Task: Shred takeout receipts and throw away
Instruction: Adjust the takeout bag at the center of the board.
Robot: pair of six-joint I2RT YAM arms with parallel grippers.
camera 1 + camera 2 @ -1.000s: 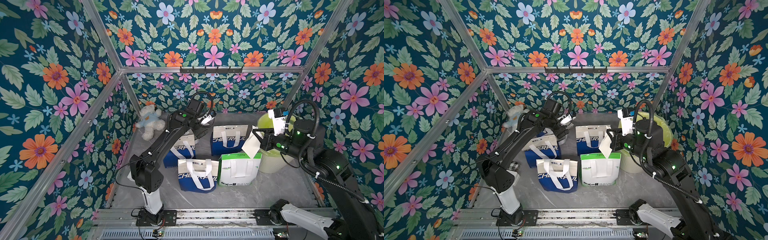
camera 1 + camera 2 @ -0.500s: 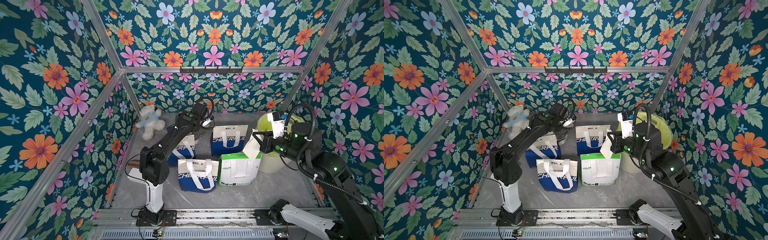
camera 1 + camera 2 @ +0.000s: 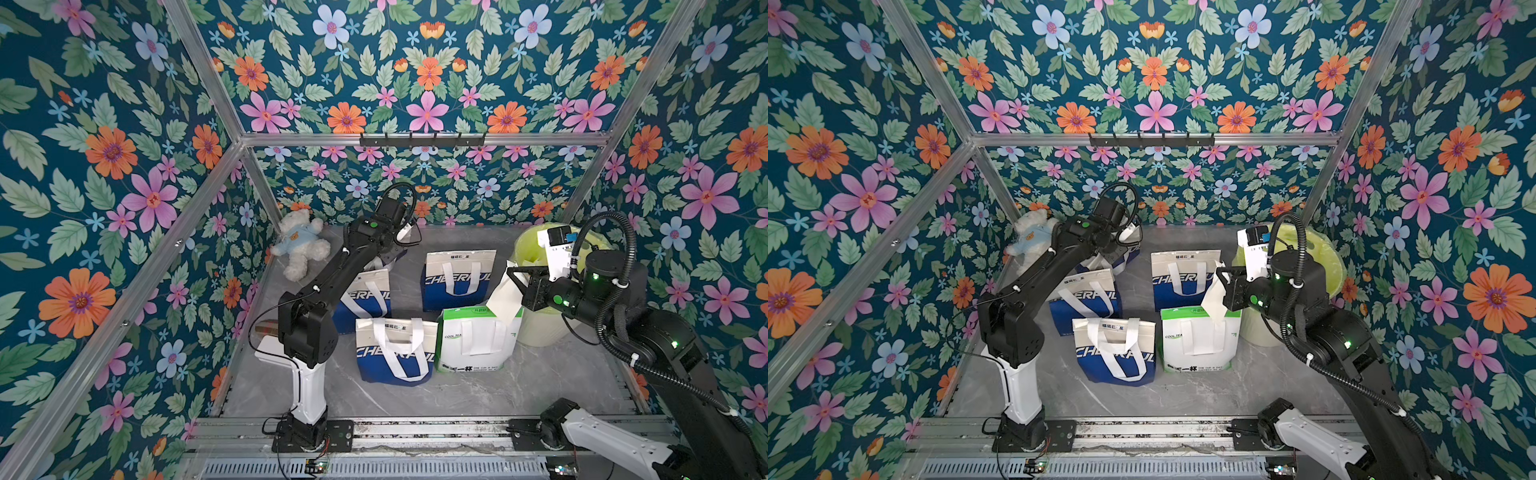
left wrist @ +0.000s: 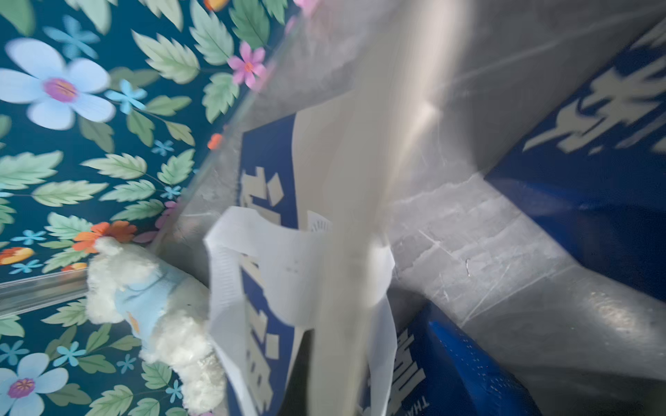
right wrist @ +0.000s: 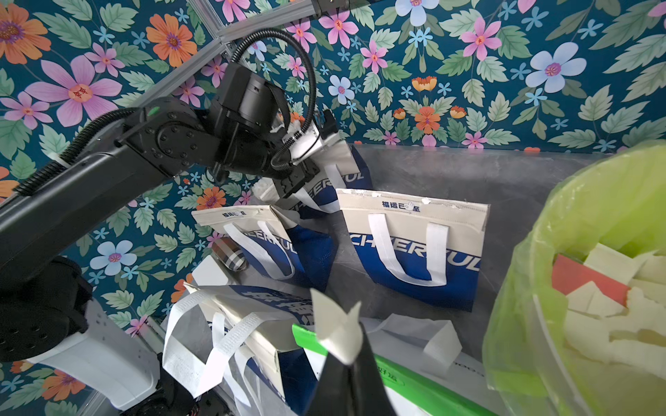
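Note:
My right gripper (image 5: 345,360) is shut on a white takeout receipt (image 5: 337,331), and the slip (image 3: 503,299) hangs just above the green-and-white bag (image 3: 473,345), beside the bin (image 3: 536,330). Torn white scraps (image 5: 605,317) lie inside the bin's yellow-green liner (image 5: 533,234). My left gripper (image 5: 292,186) reaches down onto the far blue-and-white bag (image 4: 268,162) at the back left. A blurred cream strip (image 4: 360,234) runs out from its jaws, which the left wrist view shows. I cannot tell whether that strip is a receipt.
Three more blue-and-white bags (image 3: 392,353) (image 3: 457,278) (image 3: 365,295) stand mid-table with loose white strap handles. A teddy bear (image 3: 301,247) lies in the back left corner. A small checked roll (image 5: 230,257) lies beside the left arm's base. Flowered walls close in three sides.
My left arm has stretched farther back over the far bag and its gripper has gone from open to shut. The right arm has barely moved and still holds its receipt.

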